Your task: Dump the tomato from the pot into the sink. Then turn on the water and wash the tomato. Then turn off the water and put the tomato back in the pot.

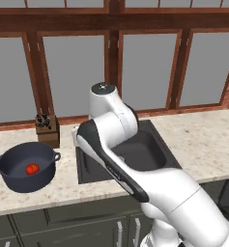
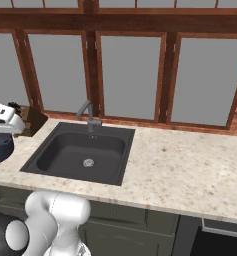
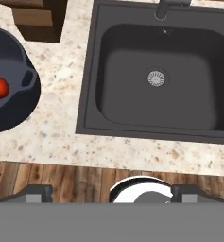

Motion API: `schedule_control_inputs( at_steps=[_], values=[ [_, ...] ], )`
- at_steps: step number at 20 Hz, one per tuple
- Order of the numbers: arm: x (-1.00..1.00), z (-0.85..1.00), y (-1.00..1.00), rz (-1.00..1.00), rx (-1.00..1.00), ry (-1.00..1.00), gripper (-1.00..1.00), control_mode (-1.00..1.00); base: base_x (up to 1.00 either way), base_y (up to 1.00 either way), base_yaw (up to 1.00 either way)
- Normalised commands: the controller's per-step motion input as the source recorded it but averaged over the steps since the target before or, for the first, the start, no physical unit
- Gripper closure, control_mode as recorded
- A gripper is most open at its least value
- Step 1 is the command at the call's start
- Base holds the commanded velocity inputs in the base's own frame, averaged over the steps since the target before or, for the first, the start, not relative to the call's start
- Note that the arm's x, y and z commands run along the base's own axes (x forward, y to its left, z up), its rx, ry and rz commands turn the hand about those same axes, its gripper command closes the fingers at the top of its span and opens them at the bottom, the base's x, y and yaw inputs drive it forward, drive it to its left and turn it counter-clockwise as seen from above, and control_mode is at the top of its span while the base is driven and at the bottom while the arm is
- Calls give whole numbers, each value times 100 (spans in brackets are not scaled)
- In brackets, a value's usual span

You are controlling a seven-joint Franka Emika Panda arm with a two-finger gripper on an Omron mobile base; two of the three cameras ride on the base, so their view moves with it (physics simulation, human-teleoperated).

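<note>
Nearest the lens in the hand view: two dark fingertips (image 3: 35, 193) of the hand (image 3: 111, 193), set wide apart, spread open and gripping nothing, poised above the table's front edge and the wooden floor (image 3: 61, 177) below it. Beyond, speckled beige table (image 3: 61, 127). At 1 o'clock from the hand, matte black sink (image 3: 163, 75), upright in its cut-out, round silver drain (image 3: 156, 78) at mid-basin, basin dry. Grey faucet (image 2: 90, 116) at the sink's rear rim, at 12 o'clock from the drain. At 10 o'clock from the hand, dark blue-grey pot (image 1: 26, 166), standing upright on the table, just left of the sink, apart from it. Tomato (image 1: 32, 169) resting inside the pot on its bottom. Brown knife block (image 1: 48, 129) at 1 o'clock from the pot, near it, against the window sill
</note>
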Motion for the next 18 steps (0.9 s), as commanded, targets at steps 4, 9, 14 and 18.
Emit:
schedule_control_inputs(
  at_steps=[4, 9, 14, 18],
  values=[
    [4, -24, 55, 0, 0, 7, -100, -100, 0, 0, 0],
    [18, -17, 42, 0, 0, 7, -100, -100, 0, 0, 0],
    [27, -18, 36, 0, 0, 7, -100, -100, 0, 0, 0],
    [29, -10, 31, 0, 0, 4, -100, -100, 0, 0, 0]
  ],
)
